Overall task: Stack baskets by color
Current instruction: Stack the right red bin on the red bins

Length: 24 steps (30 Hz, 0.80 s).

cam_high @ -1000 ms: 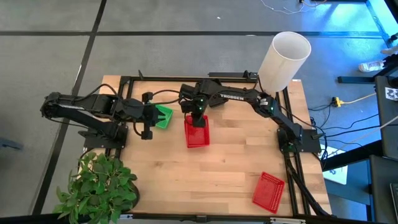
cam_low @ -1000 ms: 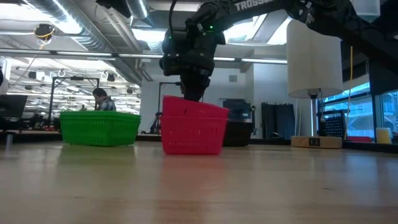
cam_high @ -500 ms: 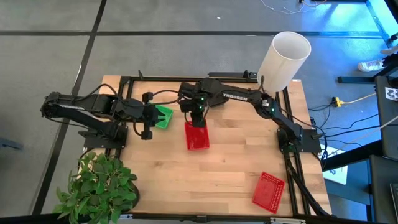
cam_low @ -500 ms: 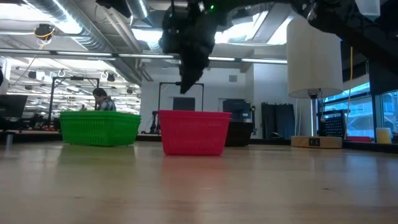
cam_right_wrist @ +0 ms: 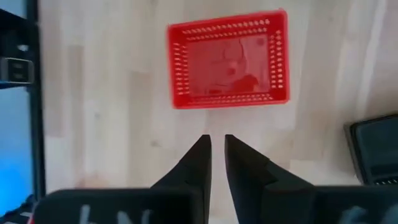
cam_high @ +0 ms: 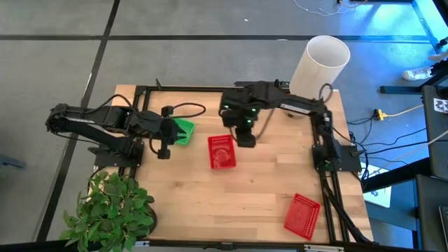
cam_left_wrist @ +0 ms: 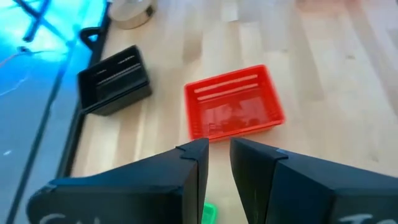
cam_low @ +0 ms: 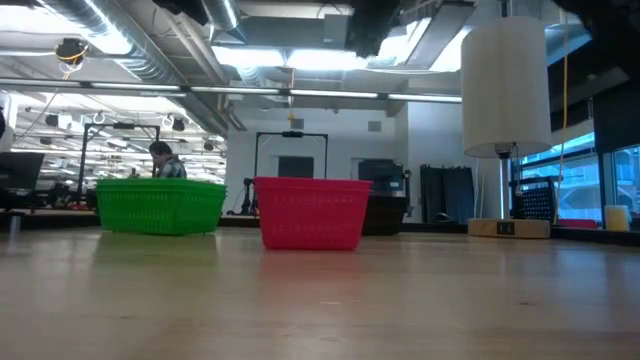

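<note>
A red basket (cam_high: 222,152) stands level on its bottom at the table's middle; it also shows in the low view as a red basket (cam_low: 311,212) and ahead of my right fingers as a red basket (cam_right_wrist: 227,60). My right gripper (cam_high: 246,138) hangs high to its right, pointing down, open by a narrow gap (cam_right_wrist: 217,140), with nothing between its fingers. A green basket (cam_high: 183,131) rests on the table at the left. My left gripper (cam_left_wrist: 216,149) hovers over the green basket, open by a narrow gap and holding nothing. A black basket (cam_left_wrist: 115,81) sits near the far edge.
Another red basket (cam_high: 302,215) lies askew near the table's front right corner. A tall white lamp shade (cam_high: 320,66) stands at the far right corner, and a potted plant (cam_high: 112,210) at the near left. Bare wood lies between the middle basket and the front edge.
My right gripper has let go of the red basket, risen to the top edge of the low view and gone toward the table's right edge. The red basket, held tilted a second ago, has settled level on the table.
</note>
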{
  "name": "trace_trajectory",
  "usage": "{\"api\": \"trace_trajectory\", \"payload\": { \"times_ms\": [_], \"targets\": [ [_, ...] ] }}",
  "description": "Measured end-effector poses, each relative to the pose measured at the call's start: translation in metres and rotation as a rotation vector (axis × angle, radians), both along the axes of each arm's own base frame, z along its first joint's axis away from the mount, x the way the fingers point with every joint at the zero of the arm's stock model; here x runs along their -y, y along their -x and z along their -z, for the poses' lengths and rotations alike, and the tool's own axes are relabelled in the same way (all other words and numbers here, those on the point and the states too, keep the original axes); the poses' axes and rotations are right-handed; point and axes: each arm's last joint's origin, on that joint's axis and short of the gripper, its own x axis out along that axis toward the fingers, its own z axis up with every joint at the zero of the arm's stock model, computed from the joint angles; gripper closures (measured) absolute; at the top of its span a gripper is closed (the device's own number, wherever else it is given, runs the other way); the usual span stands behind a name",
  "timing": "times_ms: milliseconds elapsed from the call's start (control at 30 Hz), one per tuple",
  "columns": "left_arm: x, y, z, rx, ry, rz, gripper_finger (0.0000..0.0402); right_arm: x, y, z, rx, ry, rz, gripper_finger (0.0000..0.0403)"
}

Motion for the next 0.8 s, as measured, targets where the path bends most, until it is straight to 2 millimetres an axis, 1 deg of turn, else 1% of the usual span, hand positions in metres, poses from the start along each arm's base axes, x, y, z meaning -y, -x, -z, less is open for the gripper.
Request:
{"api": "trace_trajectory", "payload": {
  "times_ms": [100,167,267,333,467,567,667,800],
  "targets": [
    [0.001,0.0,0.0,-0.003,0.025,0.034,0.0344,-0.019,0.019,-0.013,-0.003,-0.021,0.039,0.0358],
    [0.002,0.0,0.0,-0.005,0.036,0.048,0.0344,-0.03,0.033,-0.019,-0.022,-0.001,0.09,0.0358],
    [0.002,0.0,0.0,-0.005,0.035,0.053,0.0344,-0.046,0.06,-0.021,-0.07,0.039,0.2,0.0358],
    [0.002,0.0,0.0,-0.006,0.026,0.058,0.0344,-0.057,0.08,-0.018,-0.121,0.023,0.295,0.0358],
    [0.002,0.0,0.0,-0.01,0.003,0.075,0.0344,-0.078,0.114,-0.009,-0.218,-0.037,0.52,0.0358],
    [0.002,0.0,0.0,-0.01,0.001,0.075,0.0344,-0.09,0.131,0.004,-0.299,-0.045,0.652,0.0358],
    [0.002,0.0,0.0,-0.011,0.001,0.075,0.0344,-0.1,0.141,0.021,-0.393,-0.071,0.7,0.0358],
    [0.002,0.0,0.0,-0.01,0.001,0.075,0.0344,-0.108,0.146,0.041,-0.515,-0.107,0.694,0.0358]
  ]
}}
